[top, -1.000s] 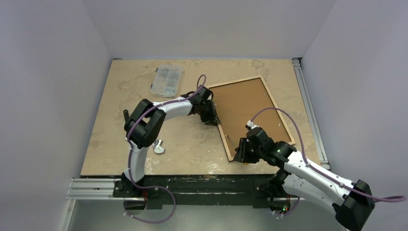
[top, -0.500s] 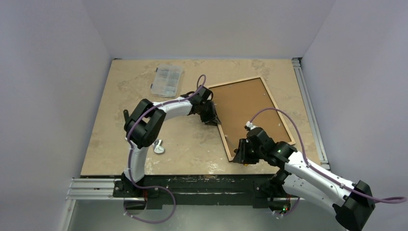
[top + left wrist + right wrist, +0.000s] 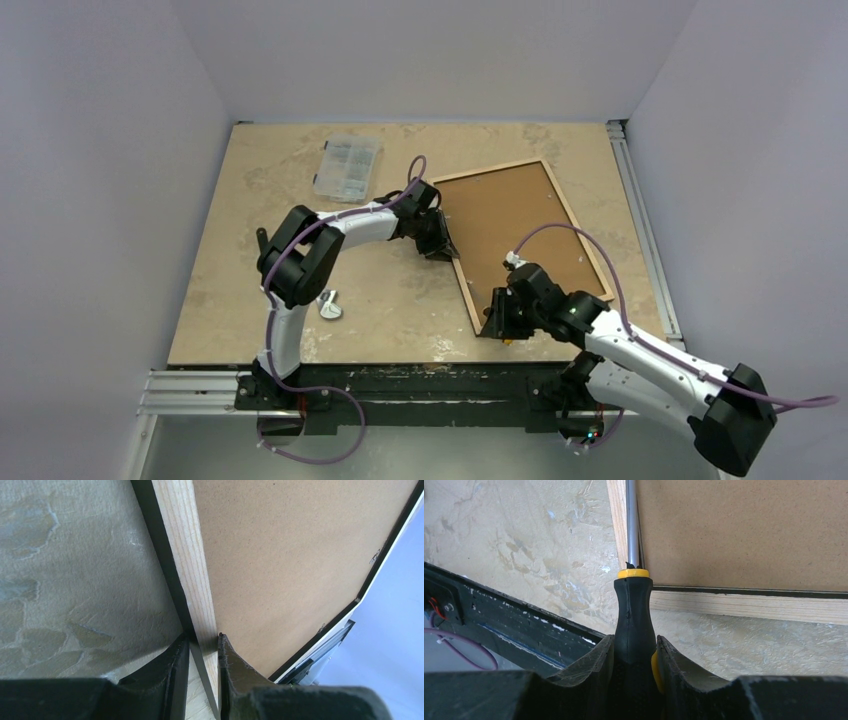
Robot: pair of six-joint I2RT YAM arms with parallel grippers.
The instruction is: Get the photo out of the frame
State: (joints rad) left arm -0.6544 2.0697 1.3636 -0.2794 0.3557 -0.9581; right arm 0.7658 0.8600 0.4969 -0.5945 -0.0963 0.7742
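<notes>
Item: thin black rectangular picture frame [image 3: 489,171] with pale wooden rear rails, lying face down at the right of the beige marbled table [image 3: 260,220], brown fibreboard backing panel [image 3: 520,225] uppermost and seated flush inside the rails. Photo: not visible in any view; judged to lie beneath the backing, so not yet out. Change over the last second: the right arm's wrist has edged slightly leftward along the near rail toward the frame's near-left corner, while the left arm, the frame and the backing have not moved. Reading: the tool is being lined up with the seam, and prying has probably not begun. Left pincer [image 3: 202,640]: clenched on the frame's left rail, one finger against the outer black edge, the other on the inner side at the backing. Right pincer [image 3: 634,642]: grasping the black-and-yellow-handled screwdriver [image 3: 634,615], whose steel shaft [image 3: 632,525] runs along the seam between the left rail and the backing, just past the near rail; its tip is out of view. Also present: clear plastic parts box [image 3: 347,167], well apart at the far left, and a small pale metallic object [image 3: 329,306] near the left arm's base.
</notes>
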